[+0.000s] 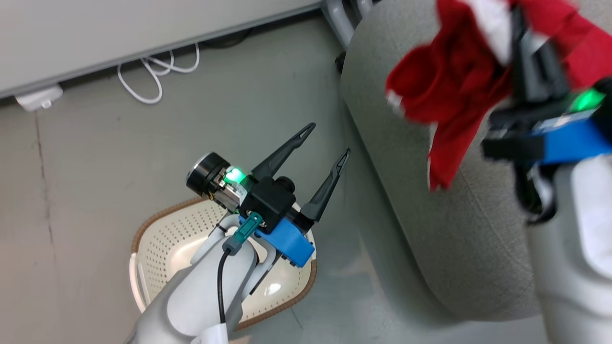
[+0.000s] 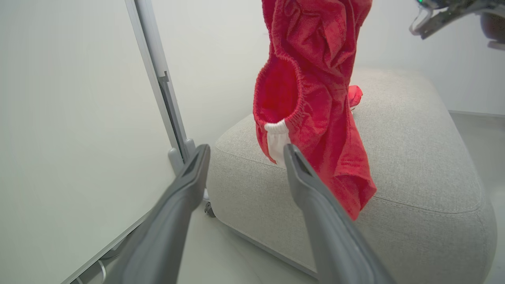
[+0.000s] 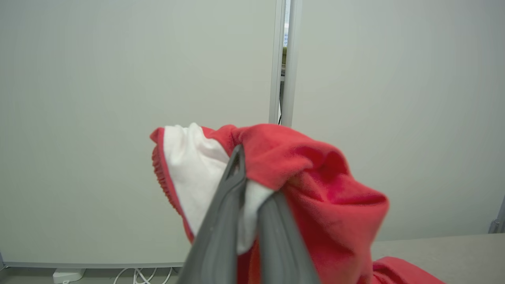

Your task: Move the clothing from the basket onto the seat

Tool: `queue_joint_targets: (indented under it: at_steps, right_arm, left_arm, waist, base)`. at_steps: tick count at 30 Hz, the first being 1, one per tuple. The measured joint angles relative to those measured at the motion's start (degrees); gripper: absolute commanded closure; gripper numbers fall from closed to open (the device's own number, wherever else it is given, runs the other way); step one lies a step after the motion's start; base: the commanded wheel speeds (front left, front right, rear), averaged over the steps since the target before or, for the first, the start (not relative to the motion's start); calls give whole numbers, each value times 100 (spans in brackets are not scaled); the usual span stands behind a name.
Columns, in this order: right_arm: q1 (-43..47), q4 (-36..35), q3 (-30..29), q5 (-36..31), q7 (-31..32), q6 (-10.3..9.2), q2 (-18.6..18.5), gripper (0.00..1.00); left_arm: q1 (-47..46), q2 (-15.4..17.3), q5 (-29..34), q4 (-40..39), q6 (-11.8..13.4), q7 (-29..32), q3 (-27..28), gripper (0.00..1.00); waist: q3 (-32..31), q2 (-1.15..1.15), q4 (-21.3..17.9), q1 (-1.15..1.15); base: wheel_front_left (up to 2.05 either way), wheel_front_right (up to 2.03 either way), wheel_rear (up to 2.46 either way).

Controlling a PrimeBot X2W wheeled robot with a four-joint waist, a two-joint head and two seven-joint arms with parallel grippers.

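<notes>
The clothing (image 1: pixel 449 91): one red-and-white garment hangs from our right pincer (image 3: pixel 252 185), which is clamped tight on a bunched fold. It dangles over the seat (image 1: pixel 430 229) near its rounded edge, and we can't tell if the hem touches. A second red piece (image 2: pixel 354 96) lies further back on the cushion, with lots of bare grey around it. Our left pincer (image 1: pixel 330 138) is spread wide with nothing in it, above the basket (image 1: pixel 158 239), which sits on the floor (image 1: pixel 71 191) just beside the seat. A white partition (image 1: pixel 119 38) and its post (image 2: pixel 165 90) stand close by the seat, and a white cable (image 1: pixel 153 81) is looped at the partition's foot.
</notes>
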Motion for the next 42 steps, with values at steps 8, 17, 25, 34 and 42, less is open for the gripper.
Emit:
queue_joint_targets:
  at_steps: [8,17,25,34,42]
  right_arm:
    - [-1944,-212,-993,-144,-1,0,-716,100]
    - [-3076,45,-1885,-99,-3,0,-2237,100]
    - [-2471,695,-2410,-160,-2,0,-2483,100]
    - [-1847,1558,-2420,-286,-2,1,-1831,100]
    - [-1697,1893,-2596,-283,-1,1,-1621,0]
  left_arm:
    - [-534,96,177,-93,-15,27,-86,0]
    - [-945,214,312,-283,7,75,-77,0]
    - [-1102,320,352,-376,14,87,-111,0]
    - [-1230,357,350,-424,14,125,-180,0]
    - [-1282,331,322,-420,63,110,-211,0]
  waist:
    - [844,0,139,1]
    - [1901,0,224,1]
    - [2464,0,128,1]
    - [2612,0,114,1]
    - [2637,0,228,1]
  base:
    - [0,0,0]
    - [0,0,0]
    - [0,0,0]
    - [0,0,0]
    - [0,0,0]
